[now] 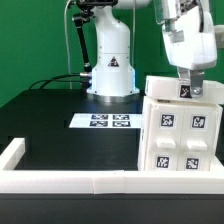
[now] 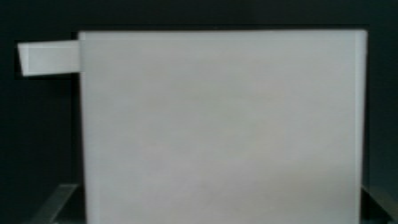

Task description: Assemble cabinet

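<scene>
**A:** What is taking up most of the scene?

**B:** A flat black tabletop [image 1: 50, 115] is filling it. The white Franka arm [image 1: 110, 65] is standing at the far edge, about midway along.

**A:** And where is the task's thing sitting?

**B:** The white plastic boxy cabinet [image 1: 178, 135] is standing upright in the corner where the near edge is meeting the edge on the exterior view's right. It is sitting just behind the low white border wall [image 1: 70, 180], which is running along the near edge and turning up the edge on the exterior view's left. In the wrist view, a plain white face [image 2: 214, 120] is filling nearly the whole picture, with a small white tab [image 2: 45, 58] sticking out from one side.

**A:** Anything lying flat?

**B:** The thin white marker board [image 1: 105, 121] is lying near the middle of the tabletop, in front of the arm's base and reaching the cabinet's left side in the exterior view.

**A:** What is the gripper doing?

**B:** The white two-finger gripper [image 1: 187, 82] is hanging right over the cabinet's top, by a tagged white piece [image 1: 188, 90] about as wide as the cabinet. It is opening more than halfway, and is most likely gripping that piece.

**A:** Smallest details?

**B:** Black-and-white square tags [image 1: 166, 122] are showing on the cabinet's near face.
</scene>
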